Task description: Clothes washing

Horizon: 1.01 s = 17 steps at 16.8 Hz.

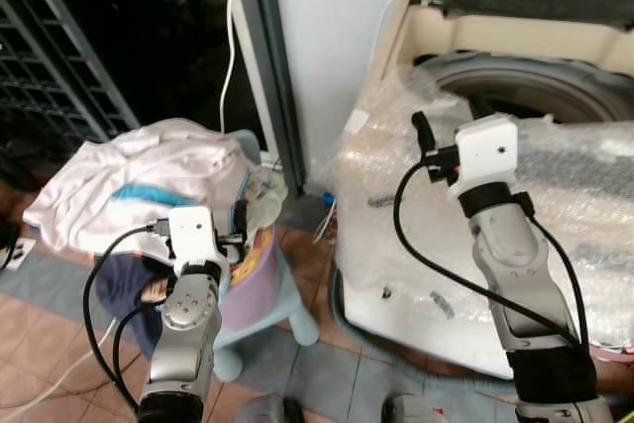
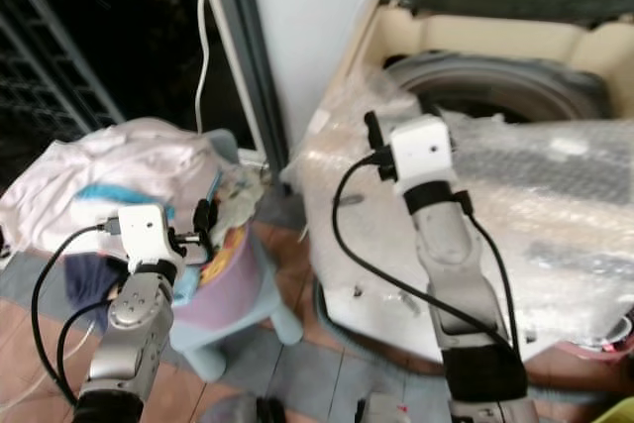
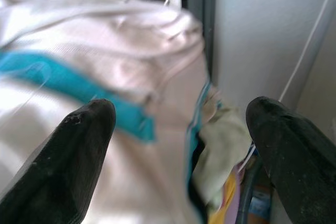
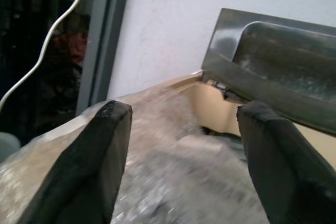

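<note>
Both grippers gape empty: left gripper [image 3: 178,145] before the clothes [image 1: 149,180], right gripper [image 4: 181,150] above the washing machine [image 1: 515,86].

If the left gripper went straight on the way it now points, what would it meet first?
Most likely the heap of white clothes with a turquoise stripe, which lies directly between the open left gripper fingers; the distance to it is unclear.

No legible text, labels, brands or numbers in any view. Small pale tag on the wrapped washer [image 1: 466,245], centre of the left eye view: blurred, unreadable. Colour patch on the basket [image 1: 260,274], lower left: print cannot be made out.
</note>
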Motion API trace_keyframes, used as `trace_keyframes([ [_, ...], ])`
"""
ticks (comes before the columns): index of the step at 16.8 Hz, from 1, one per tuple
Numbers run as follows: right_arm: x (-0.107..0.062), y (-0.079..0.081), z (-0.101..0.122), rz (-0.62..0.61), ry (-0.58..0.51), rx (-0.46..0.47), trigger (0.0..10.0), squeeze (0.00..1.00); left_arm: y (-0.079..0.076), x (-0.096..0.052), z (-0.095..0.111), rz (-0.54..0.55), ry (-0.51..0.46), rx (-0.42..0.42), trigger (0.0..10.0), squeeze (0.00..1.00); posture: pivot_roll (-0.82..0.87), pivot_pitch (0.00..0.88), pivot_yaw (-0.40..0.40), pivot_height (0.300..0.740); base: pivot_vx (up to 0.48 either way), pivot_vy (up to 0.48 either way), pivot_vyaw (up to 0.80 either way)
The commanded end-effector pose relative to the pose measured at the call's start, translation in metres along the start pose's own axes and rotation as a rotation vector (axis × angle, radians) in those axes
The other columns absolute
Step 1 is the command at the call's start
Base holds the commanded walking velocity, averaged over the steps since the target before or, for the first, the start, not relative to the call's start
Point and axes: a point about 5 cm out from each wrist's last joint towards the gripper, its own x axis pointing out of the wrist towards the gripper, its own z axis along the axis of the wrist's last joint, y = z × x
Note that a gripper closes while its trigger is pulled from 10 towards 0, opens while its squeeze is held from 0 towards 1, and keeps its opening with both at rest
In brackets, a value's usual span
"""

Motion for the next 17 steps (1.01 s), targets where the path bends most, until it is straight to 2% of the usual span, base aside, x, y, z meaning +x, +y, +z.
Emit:
trace_keyframes([
  [1, 0.0, 0.001, 0.0, 0.007, 0.002, 0.012, 10.0, 1.0, 0.005, -0.002, -0.003, 0.008, 0.008, 0.02, 10.0, 0.0, -0.11, 0.0, 0.122, 0.74, -0.386, 0.0, 0.0],
  [6, -0.003, 0.011, -0.004, 0.048, 0.021, 0.029, 10.0, 1.0, 0.005, -0.001, -0.003, 0.01, 0.006, 0.023, 10.0, 0.0, -0.11, 0.0, 0.125, 0.74, -0.386, 0.0, 0.0],
  [7, -0.004, 0.014, -0.007, 0.058, 0.045, 0.031, 10.0, 0.42, 0.005, -0.001, -0.002, 0.014, 0.005, 0.025, 10.0, 0.0, -0.11, 0.0, 0.125, 0.74, 0.0, 0.0, 0.0],
  [8, -0.006, 0.013, -0.014, 0.035, 0.085, 0.043, 10.0, 0.0, 0.007, -0.001, -0.001, 0.032, -0.007, 0.015, 10.0, 0.0, -0.1, 0.0, 0.124, 0.74, 0.0, 0.0, 0.0],
  [11, -0.006, 0.013, -0.019, 0.022, 0.129, 0.126, 10.0, 0.0, 0.011, -0.001, -0.001, 0.065, -0.003, 0.003, 10.0, 0.0, -0.1, 0.0, 0.124, 0.74, 0.0, 0.0, 0.0],
  [13, -0.006, 0.015, -0.02, 0.026, 0.147, 0.123, 10.0, 0.0, 0.013, 0.001, -0.001, 0.079, -0.001, 0.016, 10.0, 0.0, -0.1, 0.0, 0.124, 0.74, 0.0, 0.0, 0.0],
  [14, -0.008, 0.017, -0.023, 0.044, 0.159, 0.149, 10.0, 0.0, 0.013, 0.002, 0.0, 0.08, -0.008, 0.023, 10.0, 0.0, -0.1, 0.0, 0.122, 0.74, 0.0, 0.0, 0.0],
  [15, -0.014, 0.017, -0.028, 0.035, 0.154, 0.173, 10.0, 0.0, 0.014, 0.002, 0.001, 0.084, -0.009, 0.023, 10.0, 0.0, -0.1, 0.0, 0.121, 0.74, 0.0, 0.0, 0.0],
  [17, -0.027, 0.023, -0.045, 0.021, 0.207, 0.128, 10.0, 0.0, 0.018, 0.002, 0.0, 0.093, -0.008, 0.022, 10.0, 0.0, -0.09, 0.0, 0.12, 0.74, 0.0, 0.0, 0.0],
])
